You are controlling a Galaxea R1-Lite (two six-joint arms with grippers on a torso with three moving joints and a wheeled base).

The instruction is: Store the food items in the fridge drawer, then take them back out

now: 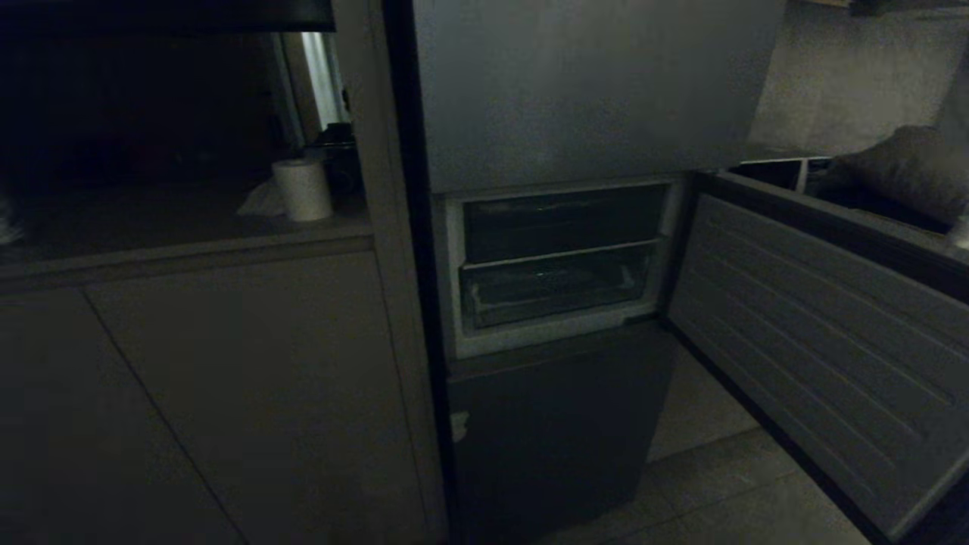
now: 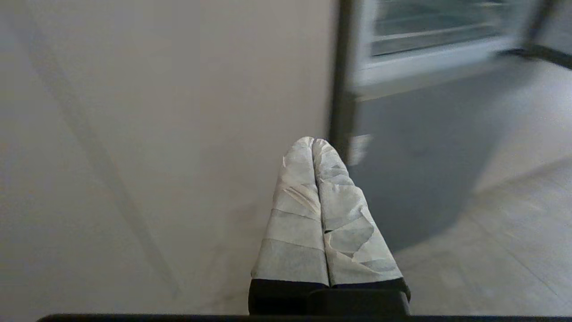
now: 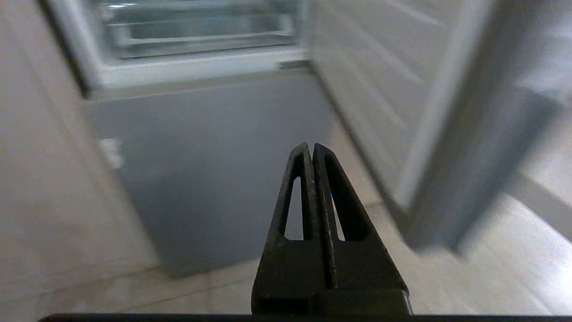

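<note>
The fridge's middle compartment stands open, and the clear fridge drawer (image 1: 556, 291) sits pushed in below a darker compartment (image 1: 560, 222). The drawer (image 3: 196, 36) also shows far ahead in the right wrist view and the drawer (image 2: 429, 40) in the left wrist view. The food items are out of view. My left gripper (image 2: 313, 141), its fingers wrapped in pale tape, is shut and empty, low before the cabinet beside the fridge. My right gripper (image 3: 310, 146), black, is shut and empty, low in front of the fridge's lower door (image 3: 210, 170). Neither arm appears in the head view.
The open fridge door (image 1: 825, 341) swings out to the right, its ribbed inner side facing me. A counter (image 1: 182, 227) on the left carries a paper roll (image 1: 303, 189). Pale cabinet fronts (image 1: 227, 393) stand below it. Tiled floor (image 1: 711, 484) lies before the fridge.
</note>
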